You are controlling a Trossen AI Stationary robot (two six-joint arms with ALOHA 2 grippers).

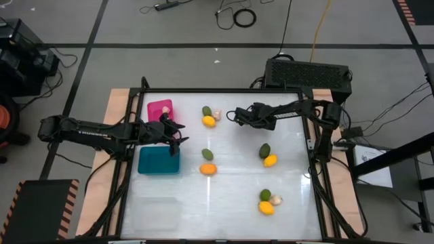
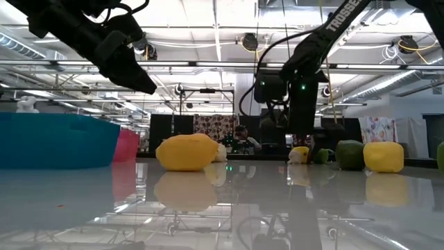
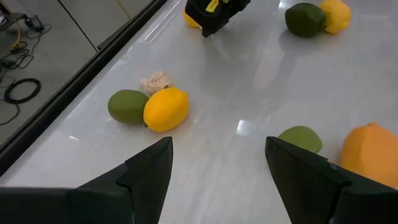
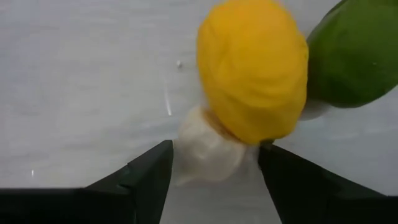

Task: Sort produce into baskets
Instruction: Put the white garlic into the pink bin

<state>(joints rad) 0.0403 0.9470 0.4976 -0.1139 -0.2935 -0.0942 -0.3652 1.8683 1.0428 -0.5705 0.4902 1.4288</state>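
Glossy white table [image 1: 224, 196] reflects ceiling lights; cables litter the floor. Left gripper [image 1: 178, 139] and right gripper [image 1: 232, 116] both spread apart, empty.

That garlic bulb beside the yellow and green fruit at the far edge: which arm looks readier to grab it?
The right. Its open tool hovers just beside the garlic bulb, whose pale body sits between its fingers in the right wrist view. The left tool is open too, but farther off, near the teal basket.

High: overhead, whole table [image 1: 224, 196] | Low: level across tabletop | Wrists: close, angled down | Shared: yellow fruit [image 3: 165, 109] cluster, both wrists
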